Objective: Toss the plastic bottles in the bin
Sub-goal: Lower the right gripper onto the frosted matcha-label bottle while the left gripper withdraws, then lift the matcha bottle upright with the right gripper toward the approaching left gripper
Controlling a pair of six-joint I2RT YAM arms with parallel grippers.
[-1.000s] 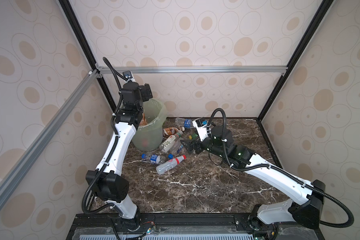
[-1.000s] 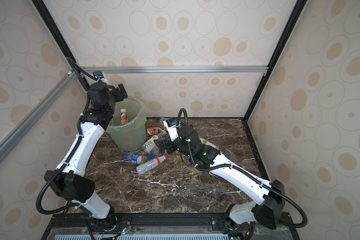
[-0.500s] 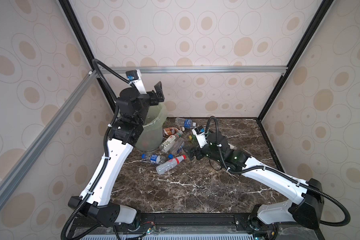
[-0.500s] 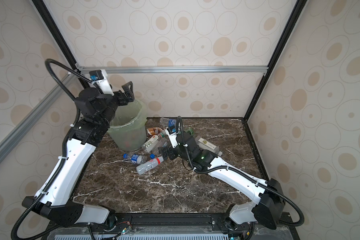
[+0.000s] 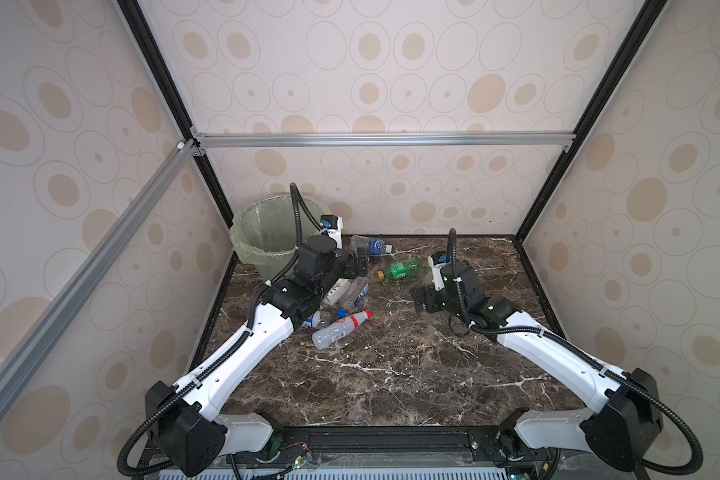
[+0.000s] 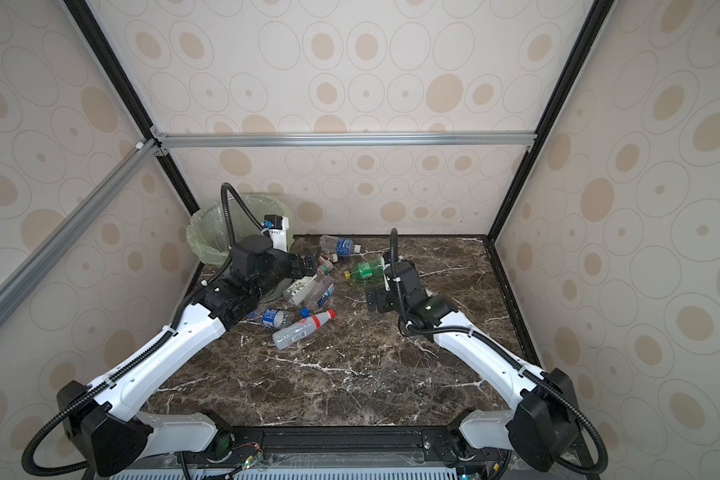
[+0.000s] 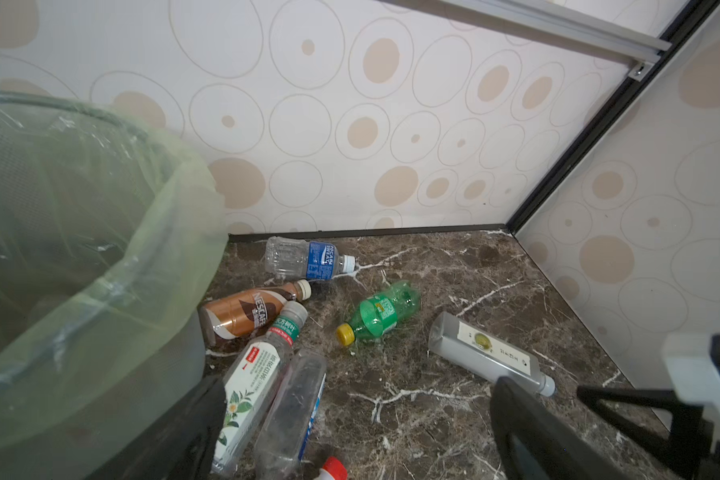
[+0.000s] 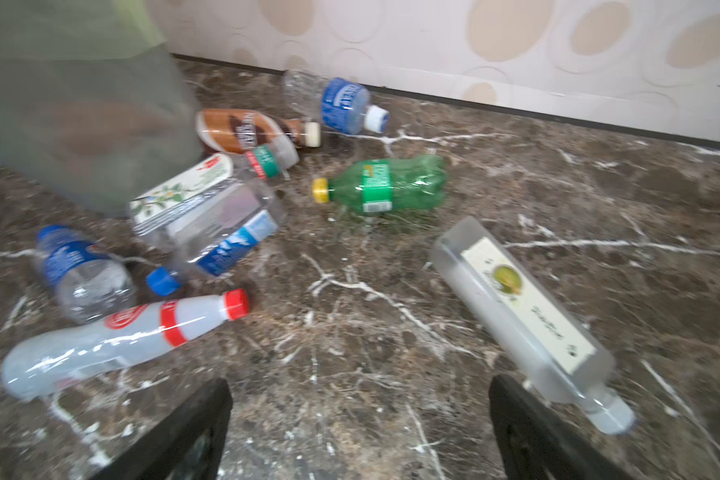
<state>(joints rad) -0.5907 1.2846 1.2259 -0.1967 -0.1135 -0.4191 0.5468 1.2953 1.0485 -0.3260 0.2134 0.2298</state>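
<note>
The pale green bin (image 5: 267, 232) (image 7: 100, 249) stands in the back left corner. Several plastic bottles lie on the marble beside it: a green one (image 5: 400, 268) (image 8: 385, 185), a blue-labelled one (image 5: 371, 245) (image 7: 304, 257), a brown one (image 7: 250, 309), a white-labelled one (image 7: 254, 382) and a red-capped one (image 5: 339, 328) (image 8: 121, 336). My left gripper (image 5: 360, 262) (image 7: 358, 399) hangs open and empty, high over the pile next to the bin. My right gripper (image 5: 424, 300) (image 8: 358, 395) is open and empty over bare marble, with a square frosted bottle (image 8: 524, 311) by one finger.
A crushed blue-labelled bottle (image 6: 275, 318) and a clear blue-capped one (image 8: 221, 237) lie by the left forearm. Patterned walls and black frame posts close in the marble table (image 5: 391, 374); an aluminium rail (image 5: 371, 139) crosses the back.
The left arm has swung down from above the bin to well above the bottle pile. The right gripper has drawn back from the pile towards the right. Both stayed open.
</note>
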